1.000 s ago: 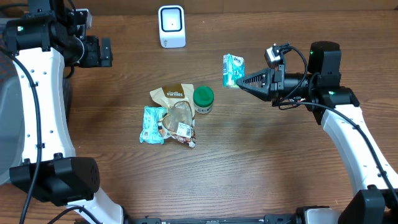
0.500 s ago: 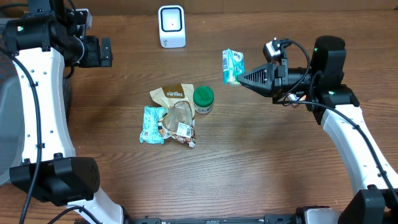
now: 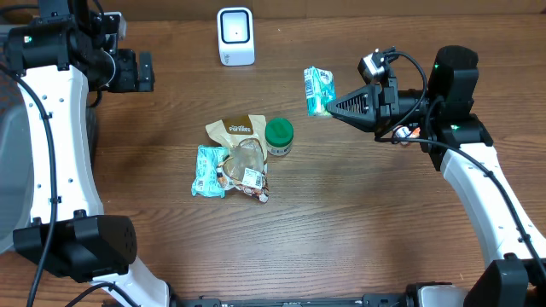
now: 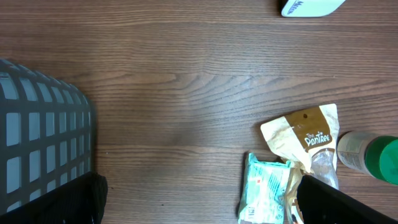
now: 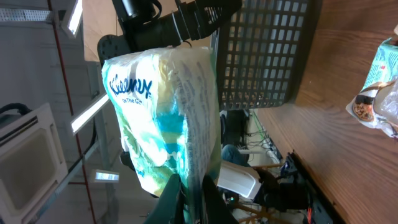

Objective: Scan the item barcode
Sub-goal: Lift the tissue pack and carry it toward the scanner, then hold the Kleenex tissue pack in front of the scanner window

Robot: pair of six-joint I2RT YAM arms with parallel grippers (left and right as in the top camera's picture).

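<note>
Tissue packet (image 3: pixel 319 90) now slightly farther back and a touch left, right gripper (image 3: pixel 329 107) shifted with it, clamped on it, arm's upper joint moved right

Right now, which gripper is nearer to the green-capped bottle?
Right. The right gripper, shut on a tissue pack, is just right of the bottle; the left gripper is far to its left.

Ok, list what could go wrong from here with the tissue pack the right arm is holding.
1. Grip: the right gripper pinches only one thin edge of the soft tissue pack, so the pack may slip or swing when the arm moves.
2. Scan: the pack is held off to one side of the white scanner, and the barcode shows on the pack's left side, so the code may end up facing away from the scanner.
</note>
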